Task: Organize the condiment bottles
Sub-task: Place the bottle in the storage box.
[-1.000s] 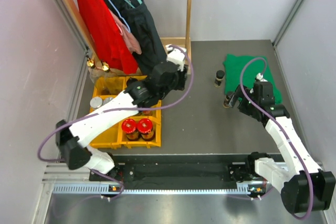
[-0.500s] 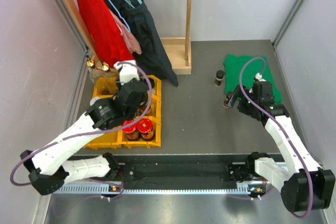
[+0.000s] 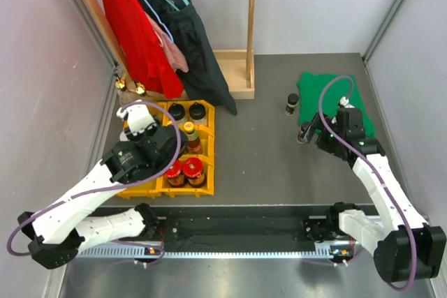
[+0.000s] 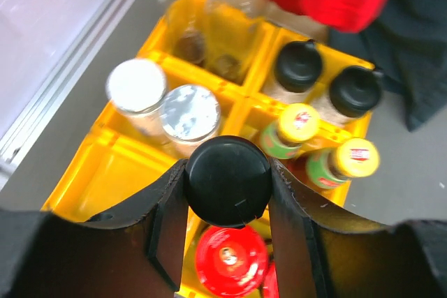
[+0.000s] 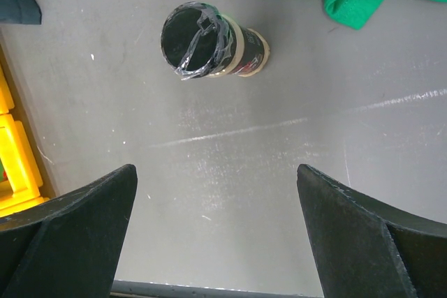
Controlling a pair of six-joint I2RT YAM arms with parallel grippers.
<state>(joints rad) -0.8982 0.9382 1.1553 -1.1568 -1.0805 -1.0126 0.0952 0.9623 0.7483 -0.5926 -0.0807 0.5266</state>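
My left gripper is shut on a black-capped jar and holds it above the yellow tray, near the tray's middle. Below it in the tray stand two silver-lidded jars, two black-capped jars, two yellow-capped bottles and red-lidded jars. In the top view the left wrist covers the tray's left side. My right gripper is open and empty over bare table. A black-capped bottle stands just beyond it; it also shows in the top view. Another bottle stands farther back.
A green cloth lies behind the right gripper. A clothes rack with a wooden base holds red and black garments over the tray's far side. Gold-topped clear bottles stand by the left wall.
My left arm has swung left and toward the front from beside the rack's base to over the tray, carrying the black-capped jar. The right arm has not moved.
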